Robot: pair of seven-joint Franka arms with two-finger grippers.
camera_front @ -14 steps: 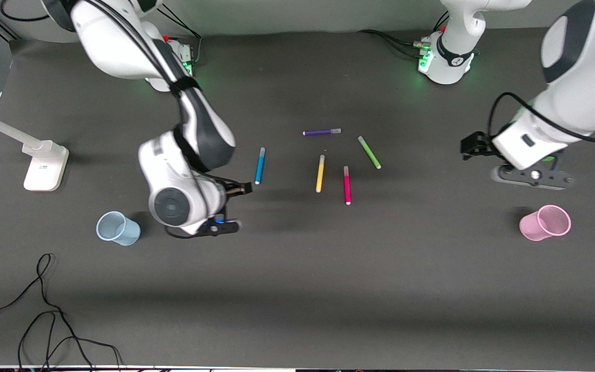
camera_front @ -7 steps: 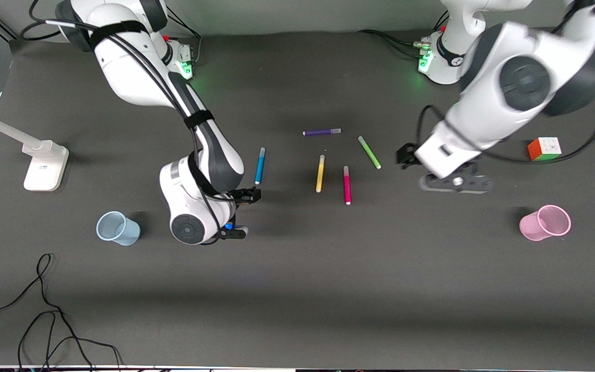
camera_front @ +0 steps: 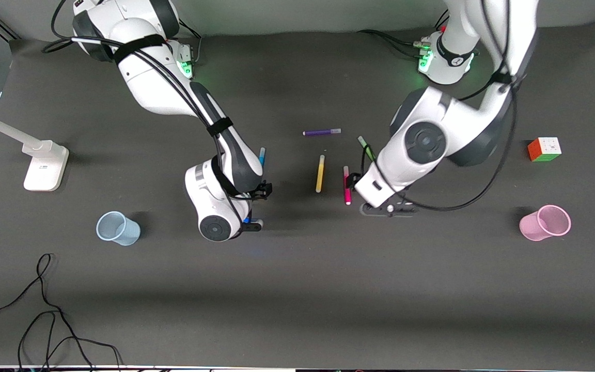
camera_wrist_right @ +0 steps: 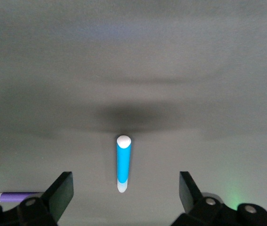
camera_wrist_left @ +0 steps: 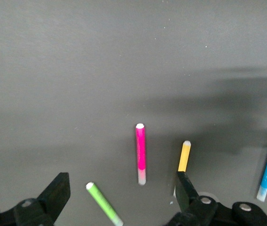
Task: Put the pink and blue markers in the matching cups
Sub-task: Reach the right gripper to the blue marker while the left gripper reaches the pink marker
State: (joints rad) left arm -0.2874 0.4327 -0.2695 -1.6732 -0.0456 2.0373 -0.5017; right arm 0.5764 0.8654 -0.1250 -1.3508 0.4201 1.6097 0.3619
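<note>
The right gripper [camera_wrist_right: 121, 197] hangs above the blue marker [camera_wrist_right: 123, 163], its fingers spread wide with the pen lying between them and lengthwise to the wrist view — a line-up that suits a straight drop and a pinch across the barrel. Nothing is held yet. In the front view that pen [camera_front: 262, 156] is mostly hidden under the right arm's wrist, only its pale end showing. The pale blue cup [camera_front: 117, 228] stands upright well apart from this gripper, toward the right arm's end of the table, so the carry would be short and on that arm's own side.

The left gripper [camera_wrist_left: 119, 200] is also wide and empty, poised over the pink marker [camera_wrist_left: 141, 153], which lies between its fingers but nearer one side than the other; a small sideways correction looks needed before closing. The green marker [camera_wrist_left: 103, 203] sits just beside the pink one, close to one finger, and the yellow marker [camera_wrist_left: 184, 157] lies close to the other finger — the likeliest snags on the way down. The pink cup [camera_front: 545, 222] waits upright toward the left arm's end of the table, well apart from this gripper.

A purple marker [camera_front: 322, 132] and a colour cube [camera_front: 544, 149] lie clear of both approaches.
</note>
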